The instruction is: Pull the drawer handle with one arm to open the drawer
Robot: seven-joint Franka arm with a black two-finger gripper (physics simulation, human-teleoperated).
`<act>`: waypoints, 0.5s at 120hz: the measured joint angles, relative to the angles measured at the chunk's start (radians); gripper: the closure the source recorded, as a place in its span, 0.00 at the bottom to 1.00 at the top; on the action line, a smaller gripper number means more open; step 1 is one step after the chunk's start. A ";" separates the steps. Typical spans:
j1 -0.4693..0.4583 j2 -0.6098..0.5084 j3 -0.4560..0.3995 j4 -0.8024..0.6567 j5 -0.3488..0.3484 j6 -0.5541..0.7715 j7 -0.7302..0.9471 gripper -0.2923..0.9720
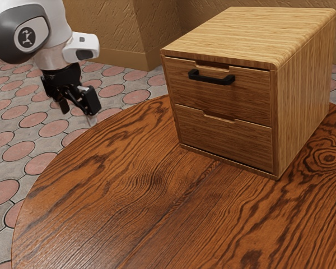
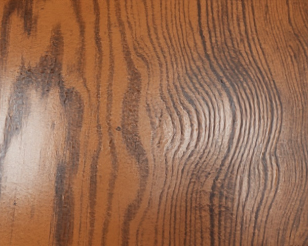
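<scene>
On upper drawer [image 1: 238, 96] front, black handle [image 1: 211, 78] horizontal, gripper [image 1: 77, 111] well apart

A light, striped-grain wooden box cabinet [image 1: 302, 95] stands upright on the far part of the round, dark-grained wooden surface [image 1: 157, 213], toward the exterior view's right, with its front turned toward the view's left and lower edge. Its upper drawer [image 1: 241, 101] is shut, the panel flush with the cabinet's face, and carries a slim black bar handle [image 1: 211, 78] lying level near the panel's top edge, just under a shallow notch. Below it the lower drawer [image 1: 224, 137], of the same wood, is likewise shut and shows only a shallow notch at its top edge.
</scene>
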 joint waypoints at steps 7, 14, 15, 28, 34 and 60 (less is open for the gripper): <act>0.002 0.000 0.000 0.000 0.000 0.000 0.004 0.23; 0.015 0.000 0.000 0.000 0.000 0.000 0.009 0.23; 0.018 0.000 0.000 0.000 0.000 0.000 0.009 0.23; 0.048 -0.047 -0.009 0.108 0.009 -0.015 0.017 0.23; 0.039 -0.094 -0.011 0.161 0.006 -0.027 0.021 0.23; -0.022 -0.132 -0.011 0.196 0.001 -0.054 0.034 0.23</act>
